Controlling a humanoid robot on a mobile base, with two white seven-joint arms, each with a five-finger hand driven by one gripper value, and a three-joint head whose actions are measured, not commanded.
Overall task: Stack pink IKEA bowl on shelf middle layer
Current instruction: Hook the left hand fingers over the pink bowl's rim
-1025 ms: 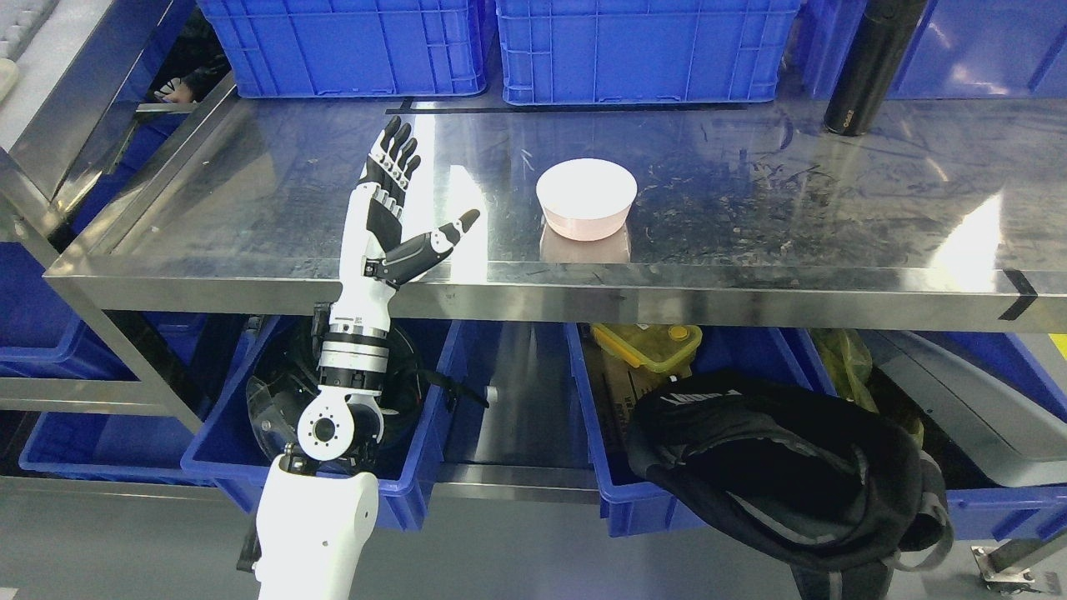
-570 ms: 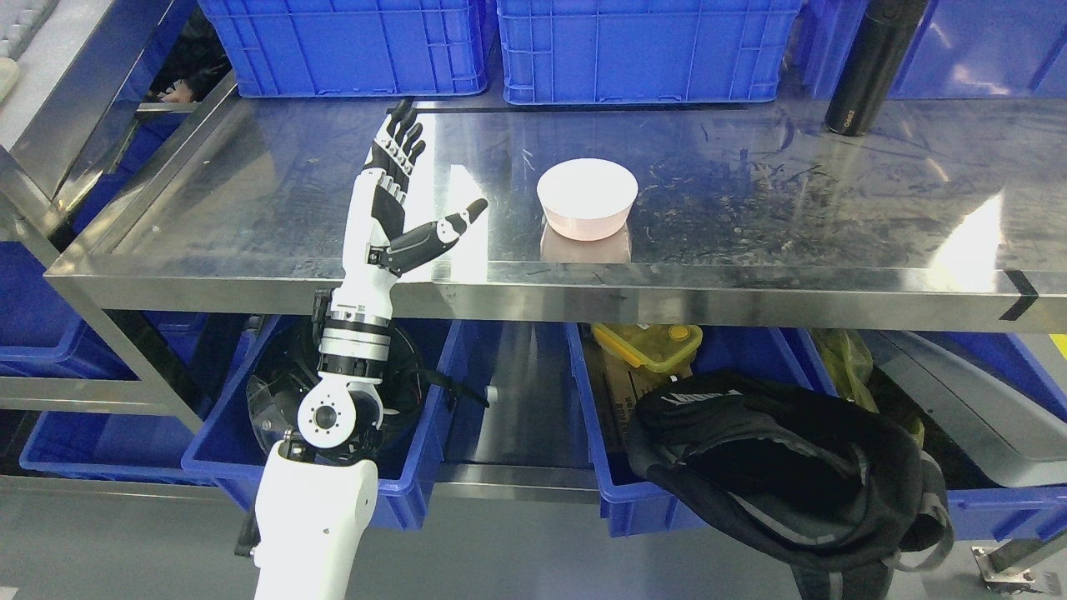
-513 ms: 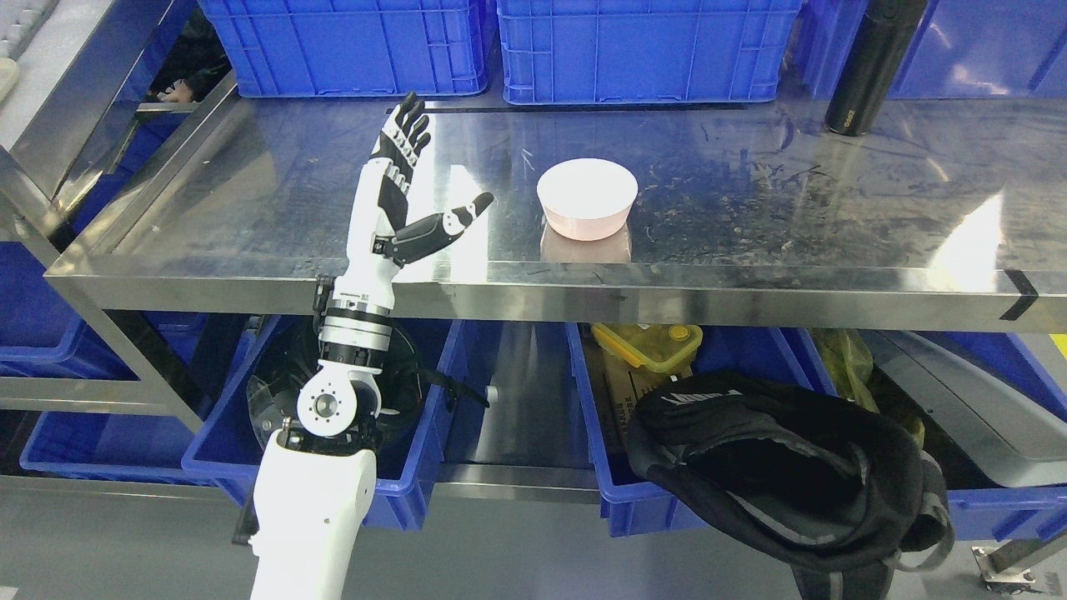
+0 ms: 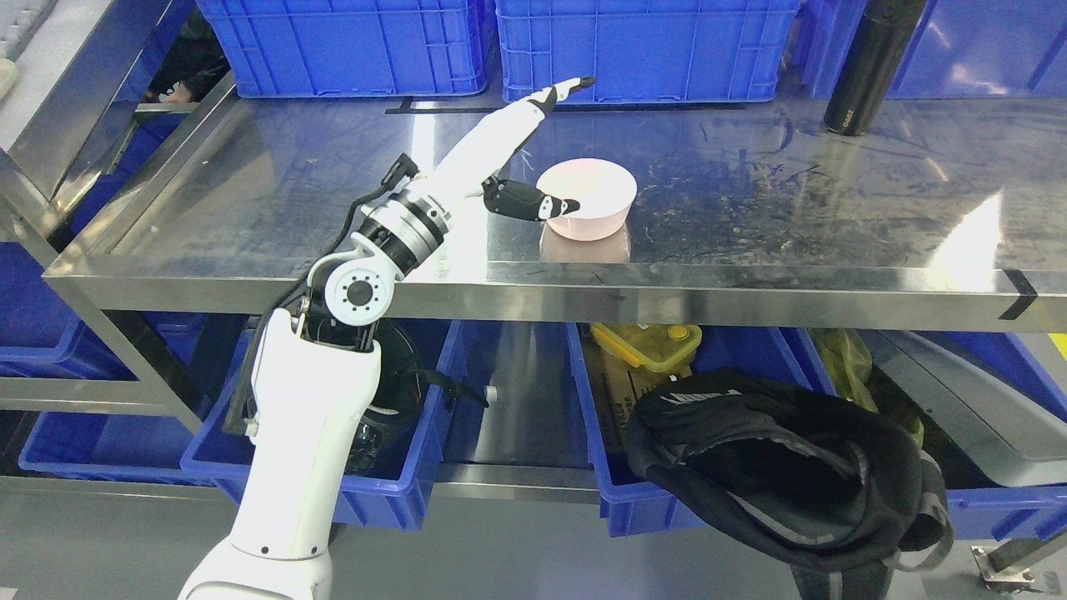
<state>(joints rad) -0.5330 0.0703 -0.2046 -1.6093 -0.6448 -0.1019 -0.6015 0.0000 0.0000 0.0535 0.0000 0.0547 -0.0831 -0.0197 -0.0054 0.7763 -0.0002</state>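
Pink bowl (image 4: 586, 199) sits on shiny metal shelf (image 4: 750, 192), near front edge. Left hand (image 4: 521, 158) spread wide, holding nothing. Thumb (image 4: 533, 204) touches bowl's near side, long fingers (image 4: 567, 87) reach behind it, likely getting ready to grab. Right hand not seen.

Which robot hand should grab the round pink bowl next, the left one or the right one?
Probably the left. The white and black left hand is already open at the round pink plastic bowl on the shiny steel shelf, thumb at its rim. No right arm shows in the picture.
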